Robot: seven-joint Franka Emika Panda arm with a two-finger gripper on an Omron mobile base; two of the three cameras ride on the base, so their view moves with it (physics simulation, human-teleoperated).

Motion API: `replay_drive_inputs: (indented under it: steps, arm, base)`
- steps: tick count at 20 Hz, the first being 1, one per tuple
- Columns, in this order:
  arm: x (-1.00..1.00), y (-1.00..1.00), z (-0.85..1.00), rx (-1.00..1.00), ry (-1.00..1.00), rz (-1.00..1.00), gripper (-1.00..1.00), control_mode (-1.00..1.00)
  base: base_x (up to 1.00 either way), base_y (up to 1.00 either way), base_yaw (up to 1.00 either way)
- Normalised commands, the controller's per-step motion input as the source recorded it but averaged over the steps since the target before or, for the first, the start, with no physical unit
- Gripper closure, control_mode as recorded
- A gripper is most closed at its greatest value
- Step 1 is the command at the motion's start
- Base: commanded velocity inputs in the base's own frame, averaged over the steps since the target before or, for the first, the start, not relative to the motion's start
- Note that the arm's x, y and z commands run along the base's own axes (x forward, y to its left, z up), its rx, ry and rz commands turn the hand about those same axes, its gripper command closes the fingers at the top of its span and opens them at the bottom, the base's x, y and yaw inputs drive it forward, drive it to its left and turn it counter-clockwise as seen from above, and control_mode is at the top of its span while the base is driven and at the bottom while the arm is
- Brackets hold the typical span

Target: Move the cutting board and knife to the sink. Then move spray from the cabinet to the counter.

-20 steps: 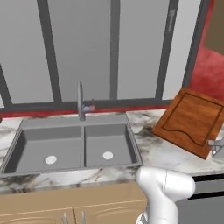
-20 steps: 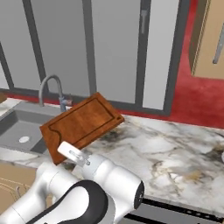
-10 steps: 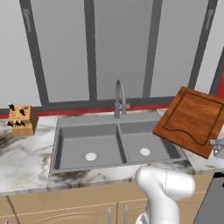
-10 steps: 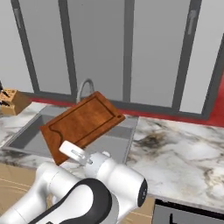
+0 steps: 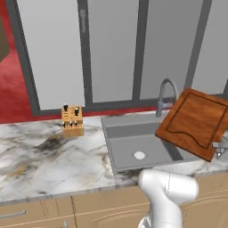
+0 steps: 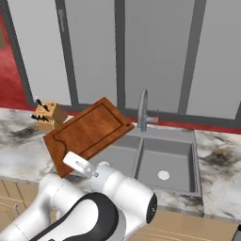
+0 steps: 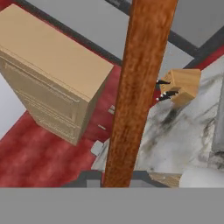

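Cutting board (image 7: 135,87) rises edge-on between the closed fingers (image 7: 89,179).

From my left base camera, the cutting board (image 5: 194,122) I hold tilted hangs over the sink (image 5: 133,147) toward three o'clock, the faucet (image 5: 165,93) behind the basins at twelve, and the knife block (image 5: 72,120) on the counter (image 5: 40,160) at nine.

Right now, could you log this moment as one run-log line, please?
phase: carrying | fingers: shut on cutting board | board: tilted, above sink | knife block: on counter
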Motion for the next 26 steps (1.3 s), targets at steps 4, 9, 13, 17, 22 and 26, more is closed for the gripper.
replay_drive_inputs:
  steps: [4,9,13,17,22,26]
  arm:
    - [0.0,0.0,0.0,0.0,0.0,0.0,1.0,1.0]
    - [0.51,0.02,0.0,0.01,0.17,-0.14,1.0,-1.0]
    - [0.47,-0.13,0.0,0.04,0.52,-0.31,1.0,-1.0]
    - [0.34,-0.21,0.0,0.02,0.47,-0.13,1.0,-1.0]
    - [0.47,-0.03,-0.05,0.0,0.53,0.0,1.0,-1.0]
    - [0.47,0.0,-0.06,0.0,0.49,0.0,1.0,-1.0]
  base:
    - [0.42,0.84,-0.17]
    - [0.11,0.03,-0.03]
    - [0.0,0.0,0.0]
    - [0.0,0.0,0.0]
    - [0.0,0.0,0.0]
    - [0.0,0.0,0.0]
